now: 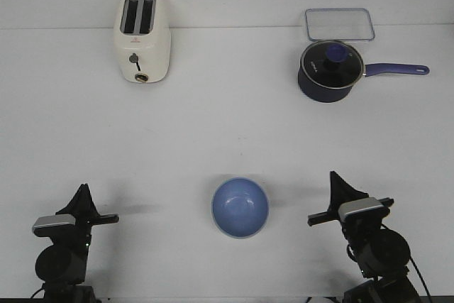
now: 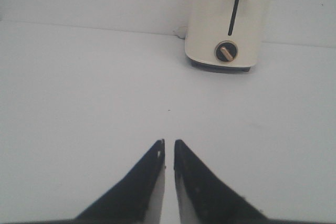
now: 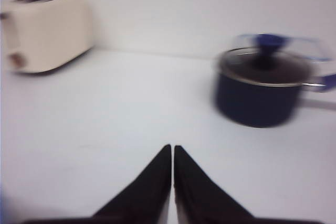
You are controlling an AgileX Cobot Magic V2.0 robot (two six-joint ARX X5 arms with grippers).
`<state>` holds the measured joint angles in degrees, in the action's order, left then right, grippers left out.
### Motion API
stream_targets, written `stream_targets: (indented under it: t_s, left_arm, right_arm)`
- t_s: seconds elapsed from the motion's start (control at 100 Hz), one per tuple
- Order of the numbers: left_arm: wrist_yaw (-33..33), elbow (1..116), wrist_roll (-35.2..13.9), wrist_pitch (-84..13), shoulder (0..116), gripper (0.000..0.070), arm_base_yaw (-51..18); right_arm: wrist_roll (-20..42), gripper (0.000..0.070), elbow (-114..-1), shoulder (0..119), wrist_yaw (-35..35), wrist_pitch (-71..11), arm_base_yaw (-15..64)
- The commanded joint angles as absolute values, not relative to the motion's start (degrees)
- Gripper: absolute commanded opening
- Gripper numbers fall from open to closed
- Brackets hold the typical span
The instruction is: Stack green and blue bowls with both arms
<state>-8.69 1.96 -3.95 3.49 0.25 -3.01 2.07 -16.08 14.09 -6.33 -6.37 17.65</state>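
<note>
Blue bowl sits upright on the surface between my left claw and right claw. Toaster and saucepan stand far back.

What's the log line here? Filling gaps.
blue bowl on table, green unseen | left claw shut, empty | right claw shut, empty
</note>
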Motion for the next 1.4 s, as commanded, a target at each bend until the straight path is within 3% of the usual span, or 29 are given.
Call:
stream_targets:
  t_s: [0.0,0.1,0.24,1.39]
  left_arm:
    - [-8.56,0.80,-3.49,4.40,0.19,0.0015,-2.96]
    - [-8.56,0.80,-3.49,4.40,0.19,0.0015,-2.96]
    - [-8.56,0.80,-3.49,4.40,0.19,0.0015,-2.96]
    - [-8.56,0.80,-3.51,4.40,0.19,0.0015,-2.96]
  right_arm:
    - [-0.36,0.0012,-12.95,10.33,-2.87,-6.00,9.37]
    - [-0.47,0.0012,-8.19,5.80,-2.31,-5.93,3.11]
    - [-0.47,0.0012,-3.22,2.59,-2.35,-5.89,0.30]
    - [0.16,0.0012,-0.73,0.05,-2.96,-5.98,0.14]
